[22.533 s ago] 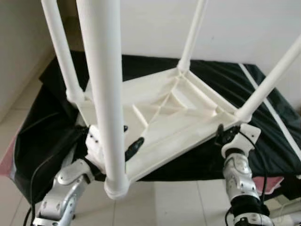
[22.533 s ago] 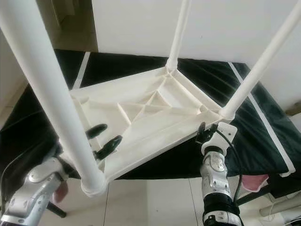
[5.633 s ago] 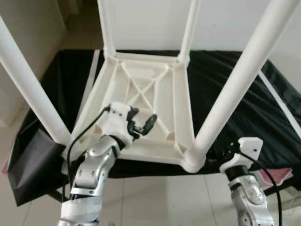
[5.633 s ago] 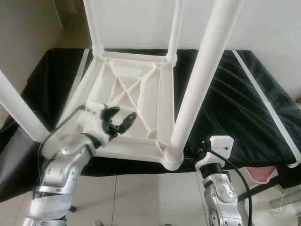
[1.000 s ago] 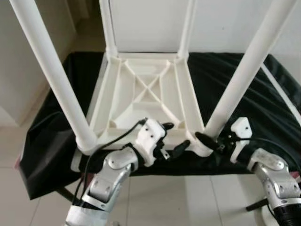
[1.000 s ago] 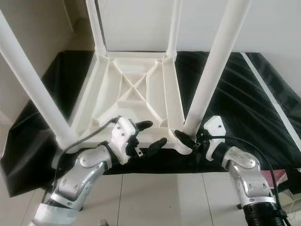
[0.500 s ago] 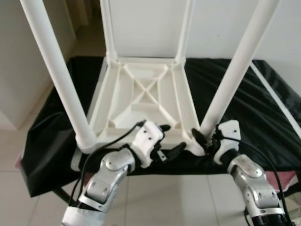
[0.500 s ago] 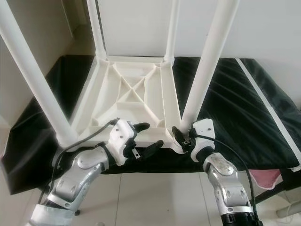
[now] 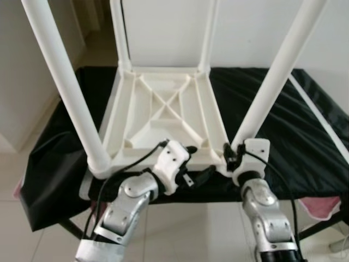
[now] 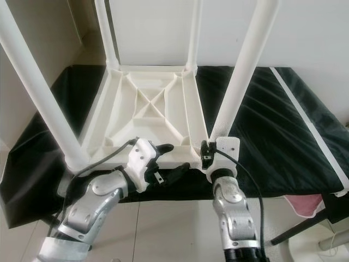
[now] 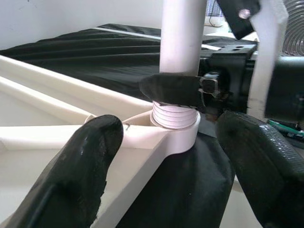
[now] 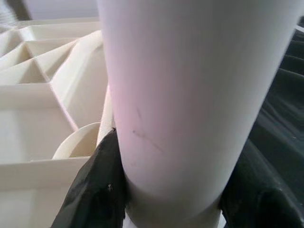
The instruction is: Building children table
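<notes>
Although lying upside down on the worktop (image 9: pixel 305 136), the children's table (image 9: pixel 163 109) is looking like moulded white plastic: judged light, stiff, smooth and somewhat slippery, with its four legs pointing upward. Best hold is judged low on a leg, just above the threaded socket (image 11: pixel 175 118). The right gripper (image 10: pixel 207 153) is clasping the near right leg (image 9: pixel 267 93) at its base, fingers (image 12: pixel 90 185) pressing either side. The left gripper (image 9: pixel 197 162) is hovering spread apart, holding nothing, beside the same corner. A black cloth is covering the worktop; pale floor tiles (image 9: pixel 185 229) and a white wall (image 9: pixel 163 27) are surrounding it
</notes>
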`<state>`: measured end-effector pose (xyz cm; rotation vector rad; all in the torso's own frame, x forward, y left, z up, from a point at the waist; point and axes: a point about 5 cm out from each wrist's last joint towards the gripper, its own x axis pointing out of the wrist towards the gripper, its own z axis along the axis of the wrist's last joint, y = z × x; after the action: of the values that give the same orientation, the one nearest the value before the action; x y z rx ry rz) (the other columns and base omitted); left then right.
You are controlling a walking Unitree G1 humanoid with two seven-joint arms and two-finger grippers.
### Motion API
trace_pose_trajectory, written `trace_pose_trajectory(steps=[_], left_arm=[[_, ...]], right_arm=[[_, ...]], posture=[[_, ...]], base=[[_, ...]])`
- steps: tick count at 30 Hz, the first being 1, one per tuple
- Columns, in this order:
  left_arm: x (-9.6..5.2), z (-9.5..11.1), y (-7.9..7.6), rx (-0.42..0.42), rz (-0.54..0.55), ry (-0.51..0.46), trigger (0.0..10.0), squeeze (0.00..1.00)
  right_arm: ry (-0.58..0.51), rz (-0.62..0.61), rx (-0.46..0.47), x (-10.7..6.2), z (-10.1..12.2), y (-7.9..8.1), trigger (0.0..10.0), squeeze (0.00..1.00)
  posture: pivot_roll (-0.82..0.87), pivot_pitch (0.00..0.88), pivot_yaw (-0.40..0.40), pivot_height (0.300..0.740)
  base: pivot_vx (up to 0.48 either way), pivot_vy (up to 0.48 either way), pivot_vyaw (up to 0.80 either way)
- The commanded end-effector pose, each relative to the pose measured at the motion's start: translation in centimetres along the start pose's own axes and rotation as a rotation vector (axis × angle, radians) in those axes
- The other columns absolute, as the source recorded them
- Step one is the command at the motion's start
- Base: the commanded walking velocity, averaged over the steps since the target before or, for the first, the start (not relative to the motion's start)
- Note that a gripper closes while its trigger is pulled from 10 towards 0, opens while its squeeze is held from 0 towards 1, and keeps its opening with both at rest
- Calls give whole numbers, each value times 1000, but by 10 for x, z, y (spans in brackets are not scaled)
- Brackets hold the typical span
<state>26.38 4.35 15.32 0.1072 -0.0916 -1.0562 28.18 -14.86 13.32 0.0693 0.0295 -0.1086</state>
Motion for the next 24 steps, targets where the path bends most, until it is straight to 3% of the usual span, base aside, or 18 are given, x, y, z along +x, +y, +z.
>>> trace_pose_trajectory(steps=[1,10,11,12,13,19,24], left_arm=[[0,-3,-2,-4,-1,5,10000,0],[1,-2,3,44,24,3,10000,0],[1,-2,3,43,30,5,10000,0],[1,-2,3,43,30,5,10000,0],[1,-3,2,53,36,10,10000,0],[1,-5,-2,83,36,21,10000,0],[1,-6,-1,89,44,24,10000,0]], right_arm=[[78,-56,10,0,-14,-9,10000,0],[16,41,-11,2,-2,-3,10000,0],[12,44,-8,1,-1,-3,10000,714],[12,44,-8,1,-1,-3,10000,714],[-2,64,-16,0,1,-3,10000,1000],[-52,150,-36,-3,8,-5,10000,1000],[-82,204,-69,-2,15,-17,10000,1000]], posture=[[-33,24,-16,740],[-27,16,-26,740],[-25,15,-29,740],[-25,15,-29,740],[-26,13,-31,740],[-26,8,-33,740],[-28,6,-31,740]], base=[[0,0,0],[0,0,0],[0,0,0],[0,0,0],[0,0,0],[0,0,0],[0,0,0]])
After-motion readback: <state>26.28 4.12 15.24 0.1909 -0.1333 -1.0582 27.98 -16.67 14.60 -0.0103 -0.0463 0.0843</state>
